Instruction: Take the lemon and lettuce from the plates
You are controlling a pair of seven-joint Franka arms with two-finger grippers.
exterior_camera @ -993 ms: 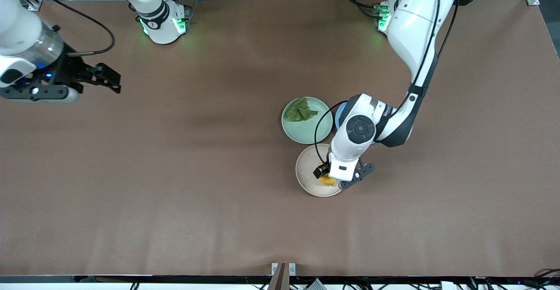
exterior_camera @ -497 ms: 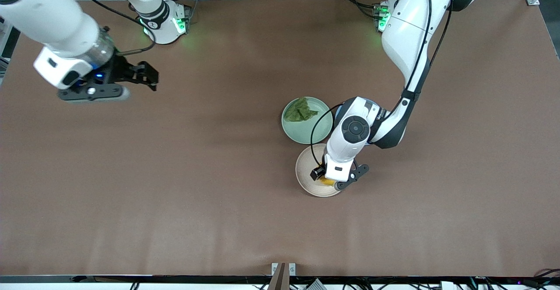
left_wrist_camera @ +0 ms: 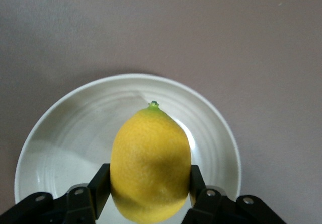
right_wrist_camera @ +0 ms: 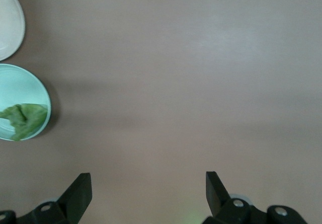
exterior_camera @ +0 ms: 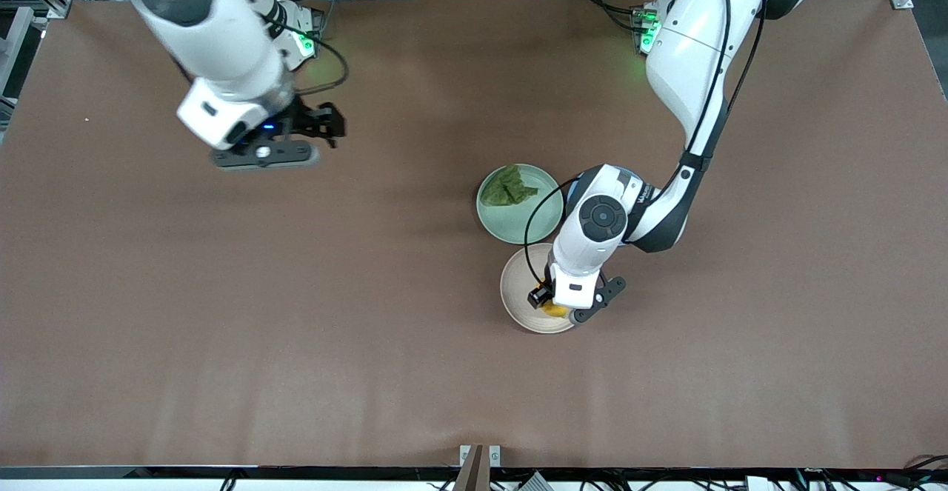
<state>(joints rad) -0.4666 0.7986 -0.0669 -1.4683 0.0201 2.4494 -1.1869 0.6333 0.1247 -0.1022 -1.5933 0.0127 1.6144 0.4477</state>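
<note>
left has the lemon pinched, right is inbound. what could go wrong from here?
1. The left hand grips the rounded lemon with its fingers low on its sides; it might slip out when lifted off the beige plate.
2. The left arm crosses above the mint plate's edge, so the open right hand, reaching for the lettuce, could crowd it.
3. The lettuce is thin and may be hard to pinch.
</note>
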